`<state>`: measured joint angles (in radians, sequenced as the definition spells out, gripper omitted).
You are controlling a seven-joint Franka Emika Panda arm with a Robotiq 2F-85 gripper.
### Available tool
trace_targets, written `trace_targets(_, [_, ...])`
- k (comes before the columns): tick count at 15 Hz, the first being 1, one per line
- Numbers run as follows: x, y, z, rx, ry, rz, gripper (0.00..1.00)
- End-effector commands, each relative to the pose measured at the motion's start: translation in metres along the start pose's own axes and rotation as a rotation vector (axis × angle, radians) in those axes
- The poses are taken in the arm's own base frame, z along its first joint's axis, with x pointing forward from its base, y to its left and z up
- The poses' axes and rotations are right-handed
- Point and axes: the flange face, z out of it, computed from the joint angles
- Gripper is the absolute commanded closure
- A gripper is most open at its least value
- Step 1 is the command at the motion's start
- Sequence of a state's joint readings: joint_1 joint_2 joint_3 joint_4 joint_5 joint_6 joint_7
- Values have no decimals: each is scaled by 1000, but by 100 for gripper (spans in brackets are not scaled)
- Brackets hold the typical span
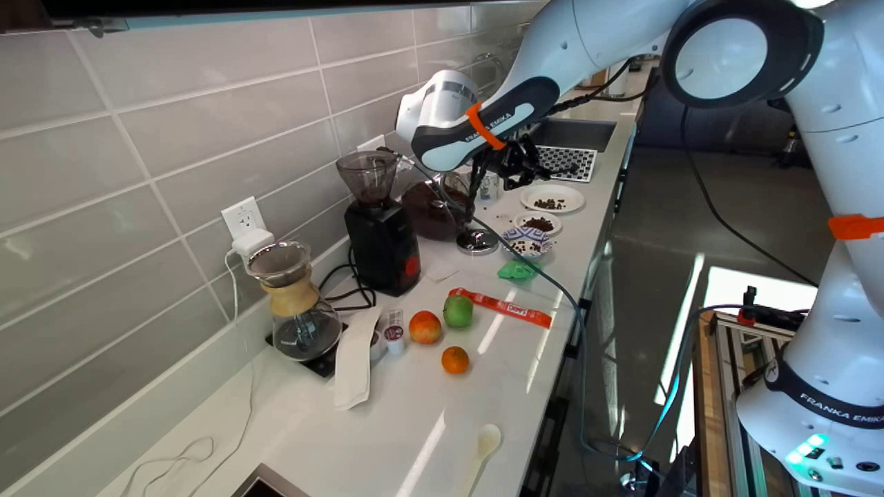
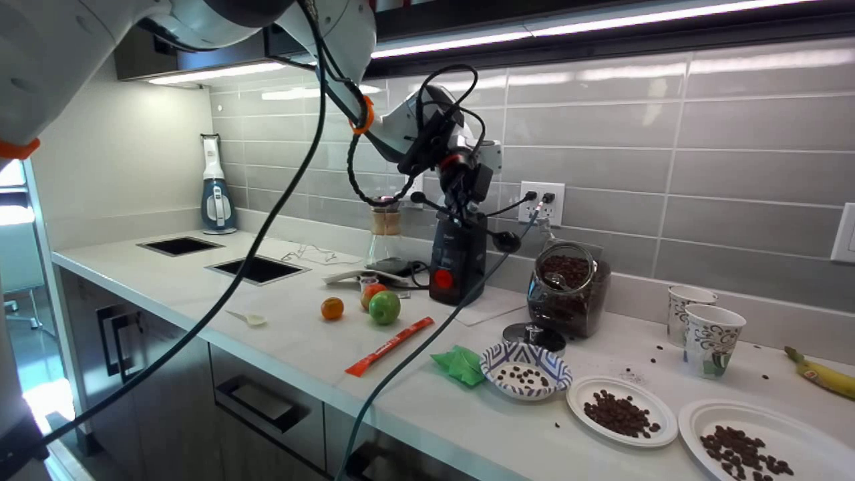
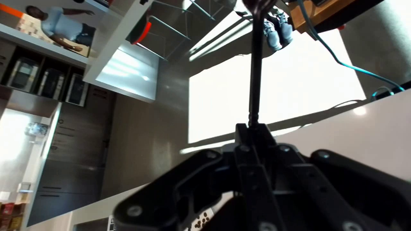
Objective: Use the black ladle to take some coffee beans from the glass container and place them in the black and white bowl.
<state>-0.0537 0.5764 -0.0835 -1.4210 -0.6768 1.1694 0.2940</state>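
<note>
My gripper (image 3: 253,128) is shut on the handle of the black ladle (image 3: 256,69); the ladle's head is cut off at the top of the wrist view. In the exterior views the gripper (image 1: 528,169) (image 2: 462,208) is raised above the counter, and the ladle (image 2: 505,242) reaches toward the camera. Whether it holds beans cannot be told. The glass container (image 2: 591,310) (image 1: 429,215) stands by the wall, filled with dark coffee beans (image 2: 565,266), its mouth open. The black and white bowl (image 2: 493,375) (image 1: 528,235), patterned bluish on white, sits in front with several beans inside.
A metal lid (image 2: 534,337) lies between container and bowl. Two plates with beans (image 2: 658,441) (image 2: 821,434), a green wrapper (image 2: 461,365), paper cups (image 2: 713,337), a black grinder (image 2: 457,260) and fruit (image 2: 384,308) are around. A cable (image 2: 427,341) hangs across the counter.
</note>
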Motion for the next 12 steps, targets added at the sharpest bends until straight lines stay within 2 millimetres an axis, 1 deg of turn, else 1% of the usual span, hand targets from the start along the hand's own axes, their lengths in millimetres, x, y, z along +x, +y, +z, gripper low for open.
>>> trace_targets(1, [-22, 12, 1, 135, 87, -35, 98])
trace_targets(3, [-22, 12, -3, 181, 152, -54, 98])
trace_targets(4, [-20, 8, -6, 195, 193, -60, 98])
trace_targets(7, [-17, -9, -14, 198, 315, -106, 98])
trace_targets(9, [-19, -21, -18, 213, 415, -110, 98])
trace_targets(12, [-23, -34, -20, 285, 562, -129, 98])
